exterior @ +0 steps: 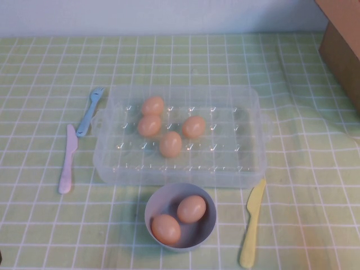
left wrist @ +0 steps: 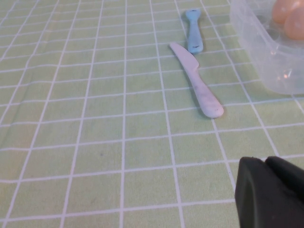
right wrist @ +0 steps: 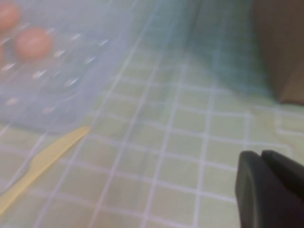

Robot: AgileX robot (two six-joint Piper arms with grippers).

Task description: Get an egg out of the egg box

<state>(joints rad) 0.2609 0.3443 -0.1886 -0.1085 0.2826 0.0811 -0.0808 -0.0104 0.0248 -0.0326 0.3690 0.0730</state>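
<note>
The clear plastic egg box [exterior: 247,101] lies in the middle of the table and holds several peach-tan eggs [exterior: 170,144] in its left half. Two more eggs [exterior: 191,208] lie in the round grey-blue bowl [exterior: 209,225] in front of the box. Only the tip of my left gripper shows in the high view. My left gripper [left wrist: 266,162] is shut and empty, low over the cloth, left of the box corner [left wrist: 266,52]. My right gripper [right wrist: 261,156] is shut and empty, over the cloth to the right of the box [right wrist: 85,57]; some eggs show there.
A pink knife [exterior: 67,160] and a blue fork [exterior: 89,111] lie left of the box. A yellow knife [exterior: 251,222] lies at its front right. A brown cardboard box [exterior: 343,45] stands at the back right. Green checked cloth covers the table.
</note>
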